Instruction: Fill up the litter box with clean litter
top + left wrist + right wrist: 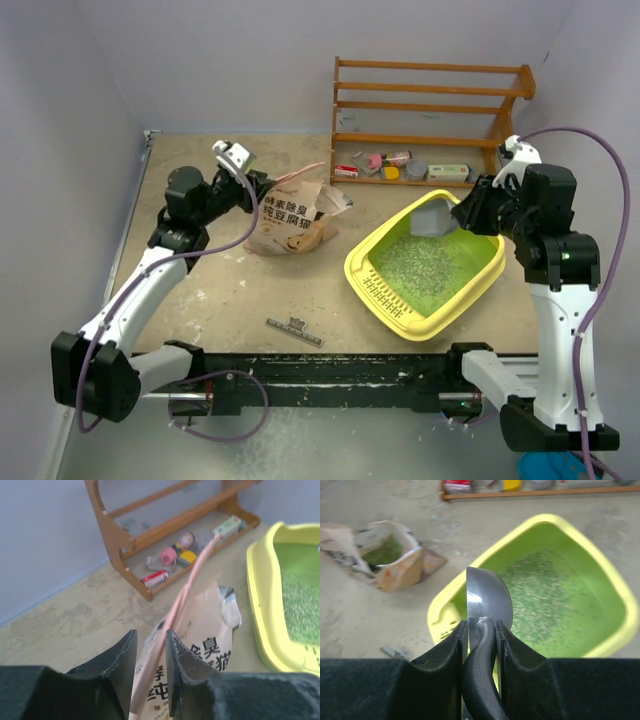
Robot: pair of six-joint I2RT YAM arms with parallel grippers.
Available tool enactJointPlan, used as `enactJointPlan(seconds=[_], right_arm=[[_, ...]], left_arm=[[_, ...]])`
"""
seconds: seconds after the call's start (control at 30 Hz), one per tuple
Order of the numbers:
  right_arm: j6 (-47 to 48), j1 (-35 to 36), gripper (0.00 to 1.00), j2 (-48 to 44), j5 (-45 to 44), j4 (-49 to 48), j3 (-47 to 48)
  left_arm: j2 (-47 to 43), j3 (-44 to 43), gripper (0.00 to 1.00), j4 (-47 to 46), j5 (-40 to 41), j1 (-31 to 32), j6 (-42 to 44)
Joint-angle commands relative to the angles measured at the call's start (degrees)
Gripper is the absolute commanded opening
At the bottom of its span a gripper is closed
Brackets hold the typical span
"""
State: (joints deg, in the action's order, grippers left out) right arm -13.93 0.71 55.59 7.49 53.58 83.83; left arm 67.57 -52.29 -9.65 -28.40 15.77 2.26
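— Black fingers [452, 650] of the right gripper [481, 630] are squeezing the dark handle of a silver scoop [487, 597]. Its bowl is hanging over the yellow box.

— Where's the litter box [352, 268] sitting?

— Right of centre on the table [220, 290], turned cornerwise, with its slotted strip facing the arms. Grey-green litter [425, 262] is lying thinly across the green floor.

— What's crowding it?

— A wooden rack [430, 105] is standing near its far corner, with small packets and tubs lying on the bottom shelf. A tan bag [290, 222] is slumping open to the left, apart from the box.

— And the left gripper [150, 640]?

— Its jaws are opening around a pink strip [192, 575] that is running along the bag's top.

— Any writing?

— Dark Chinese characters are showing on the bag. I'm making out 除臭 and 豆腐猫. The rack labels are reading too small.

— Room to move?

— Bare table is stretching from the bag towards the arms, with only a small grey piece [294, 331] lying there. Walls are closing in at the left and the back.
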Motion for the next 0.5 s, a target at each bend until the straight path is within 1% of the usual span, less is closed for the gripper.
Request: enactJointPlan(seconds=[0.0, 0.07, 0.17, 0.23, 0.33, 0.4, 0.47], right_arm=[[-2.5, 0.1, 0.00, 1.2, 16.2, -6.5, 2.6], [-3.8, 0.4, 0.00, 1.3, 20.3, -8.0, 3.1], [-6.3, 1.9, 0.00, 1.8, 25.7, -10.5, 3.2], [-7.6, 5.2, 0.00, 2.2, 25.6, -12.2, 3.1], [-9.5, 15.8, 0.00, 4.4, 22.4, -14.9, 3.6], [-10.8, 22.7, 0.00, 7.2, 21.1, -16.8, 4.3], [-10.9, 29.7, 0.00, 9.9, 16.5, -18.3, 5.3]], left_arm=[[-7.0, -3.8, 0.34, -7.0, 9.0, 0.3, -6.1], [-9.1, -4.6, 0.36, -6.5, 14.7, 0.2, -9.2], [-11.8, -6.7, 0.40, -0.4, 24.6, 0.1, -12.3], [-13.2, -7.8, 0.50, 3.6, 29.0, 0.0, -12.7], [-15.5, -9.7, 0.57, 9.4, 32.0, 0.0, -13.3], [-17.7, -9.4, 0.58, 10.6, 33.6, 0.0, -13.6], [-20.1, -9.4, 0.58, 11.6, 35.1, 0.0, -13.5]])
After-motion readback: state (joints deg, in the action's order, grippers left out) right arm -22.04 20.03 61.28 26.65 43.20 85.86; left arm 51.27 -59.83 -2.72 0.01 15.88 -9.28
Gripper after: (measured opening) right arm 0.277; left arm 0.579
